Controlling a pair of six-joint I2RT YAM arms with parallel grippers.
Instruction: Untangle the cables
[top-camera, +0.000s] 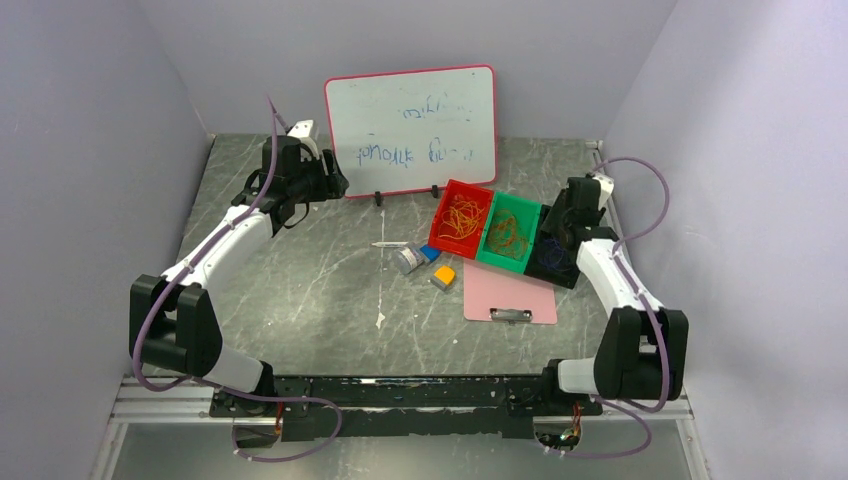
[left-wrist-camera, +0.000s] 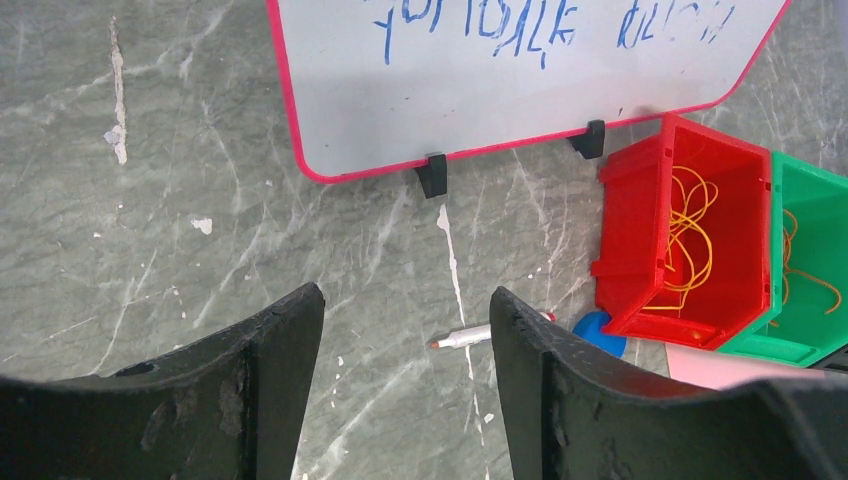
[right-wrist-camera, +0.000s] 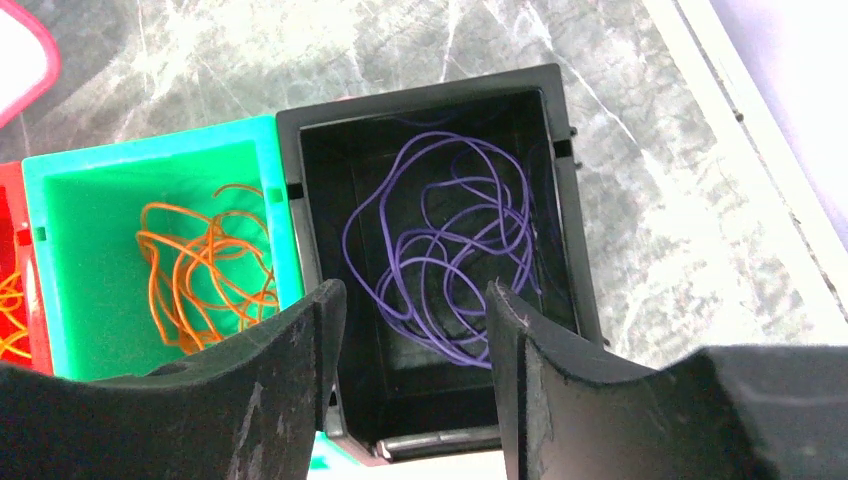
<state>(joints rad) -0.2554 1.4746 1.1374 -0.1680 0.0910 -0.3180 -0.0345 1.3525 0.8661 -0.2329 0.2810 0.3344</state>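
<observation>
1. Right gripper (right-wrist-camera: 412, 300): jaws parted, holding nothing, poised above the purple cables (right-wrist-camera: 440, 250), which lie loose in the black bin (right-wrist-camera: 420, 95).
2. Left gripper (left-wrist-camera: 405, 305): jaws parted, holding nothing, over the table (left-wrist-camera: 150, 200) beside the whiteboard (left-wrist-camera: 480, 90).
3. Orange cables (right-wrist-camera: 205, 270) in the green bin (right-wrist-camera: 150, 150); yellow cables (left-wrist-camera: 690, 230) in the red bin (left-wrist-camera: 625, 230).
4. Each colour lies in its own bin, so the untangling appears essentially complete.

Left arm (top-camera: 215, 250), right arm (top-camera: 605, 268) wore white shells, black joints. Mauve hose (top-camera: 662, 190) ran along each. Fingers (left-wrist-camera: 270, 385) were black, curved, scuffed. Base rail (top-camera: 400, 392) black, six o'clock.
</observation>
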